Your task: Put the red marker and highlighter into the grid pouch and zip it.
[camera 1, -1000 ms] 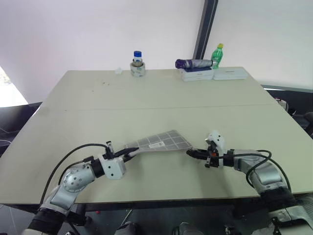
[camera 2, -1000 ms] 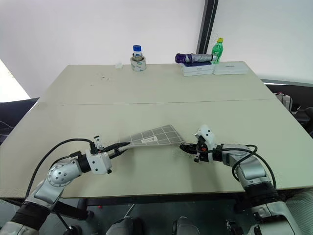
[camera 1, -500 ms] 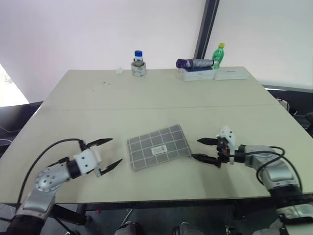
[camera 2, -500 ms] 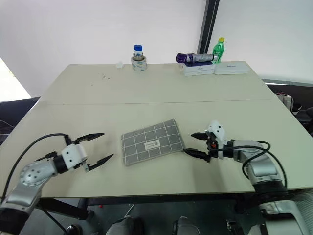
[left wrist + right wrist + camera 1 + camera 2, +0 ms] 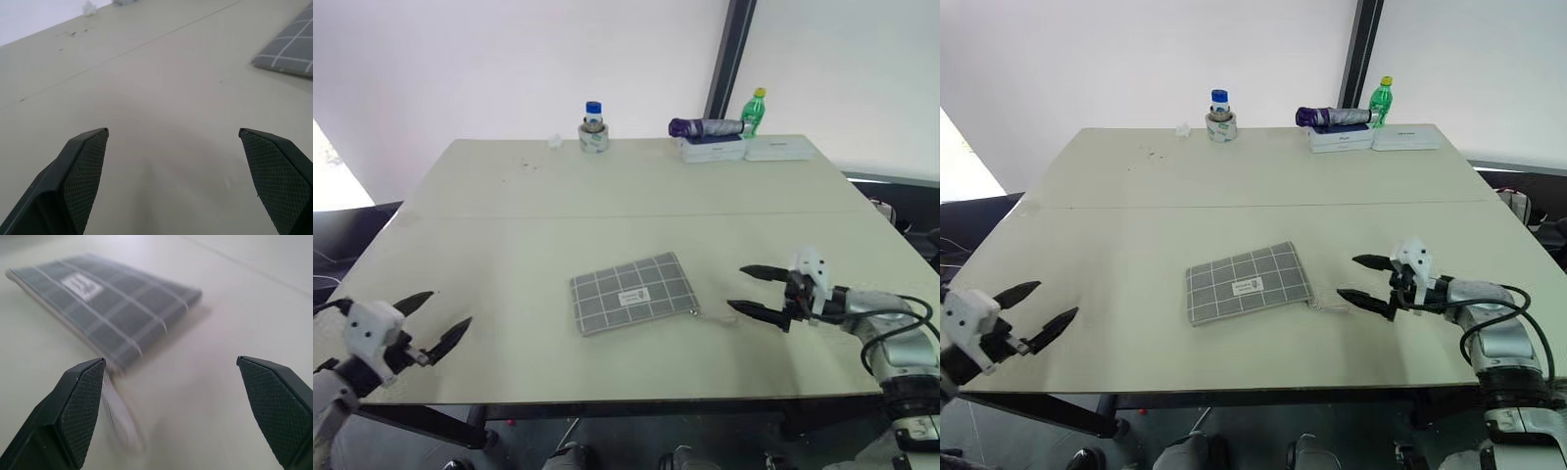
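The grid pouch (image 5: 633, 294) lies flat on the table, grey with white lines and a small white label, its white pull cord (image 5: 713, 315) trailing off the right end. My right gripper (image 5: 751, 290) hangs open just right of the cord, apart from the pouch (image 5: 112, 301). Far off to the left, over the table's near left corner, my left gripper (image 5: 438, 318) is open with nothing between its fingers (image 5: 85, 166). A corner of the pouch (image 5: 291, 46) shows in the left wrist view. The red marker and the highlighter are out of view.
Along the table's far edge (image 5: 636, 139) stand a blue-capped jar on a tape roll (image 5: 593, 130), a purple folded umbrella (image 5: 705, 126) on white boxes (image 5: 715, 149), and a green bottle (image 5: 753, 111). A small white scrap (image 5: 554, 143) lies near the jar.
Both grippers opened and let go of the pouch, which dropped flat onto the table. The left arm swung far out to the left; the right drew back to the right.
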